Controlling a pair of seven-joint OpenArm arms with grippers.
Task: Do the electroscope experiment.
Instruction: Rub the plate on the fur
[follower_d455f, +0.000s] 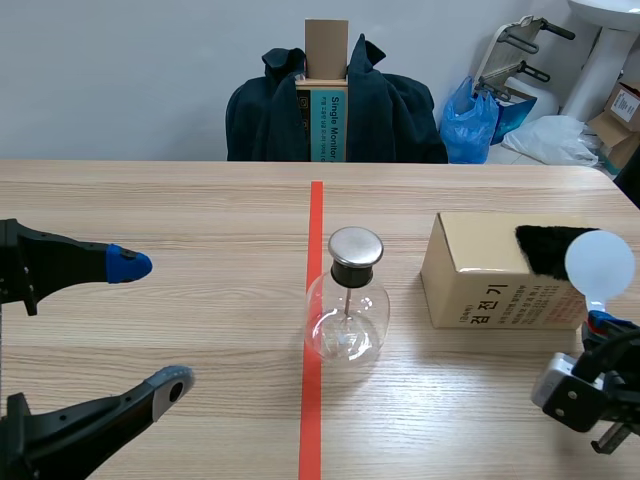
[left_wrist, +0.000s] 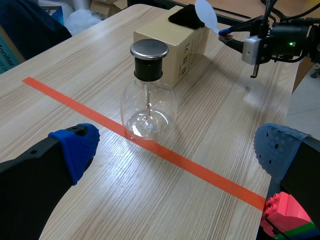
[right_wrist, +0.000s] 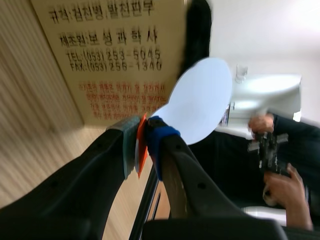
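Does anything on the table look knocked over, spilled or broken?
Nothing stands out. The flask stands upright and intact, the black cloth lies on the box, and the right gripper holds the white paddle.

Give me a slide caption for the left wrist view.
Left fingers open before the glass electroscope at the tape line; beyond it, the right fingers hold a white paddle by the cardboard box.

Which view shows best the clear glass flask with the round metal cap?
The left wrist view: the clear glass flask stands whole and near, its cap and inner rod plain. The scene view shows it whole, at the orange-red tape line, but farther. The right wrist view does not show it.
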